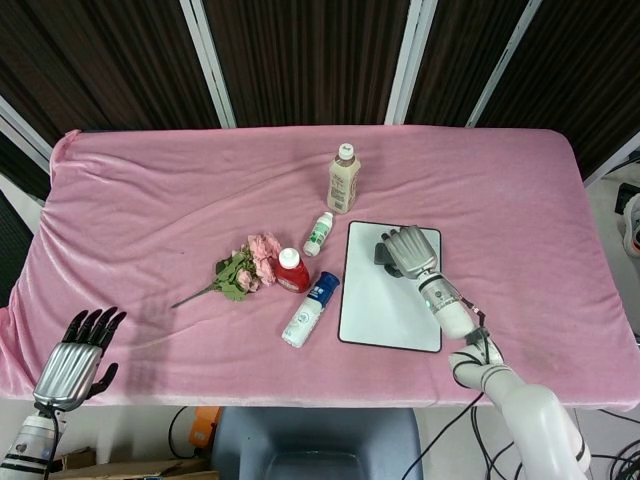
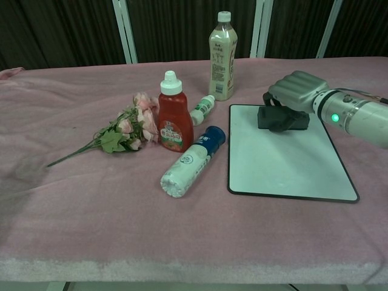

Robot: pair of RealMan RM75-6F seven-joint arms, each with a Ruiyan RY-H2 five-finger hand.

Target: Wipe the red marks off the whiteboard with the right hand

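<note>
The whiteboard (image 2: 285, 157) lies flat on the pink tabletop (image 1: 150, 200), toward its right half and nearer the front edge than the back. The right hand (image 2: 295, 92) is at the board's far edge, fingers curled down over a dark eraser (image 2: 280, 119) and gripping it, with the eraser pressed on the middle of that edge. In both views the bare white surface shows no red marks; what lies under the eraser and hand is hidden, so I cannot tell whether any trace is left there. Judging from this, the wiping looks nearly finished or finished, with at most that covered far strip left to clear.

The left hand (image 1: 72, 362) hangs off the front left corner of the tabletop, fingers spread and holding nothing. Left of the board are a tipped blue-capped bottle (image 2: 191, 162), a red sauce bottle (image 2: 172, 115), a flower sprig (image 2: 124, 132), a small lying bottle (image 2: 203, 108) and an upright drink bottle (image 2: 222, 56)
</note>
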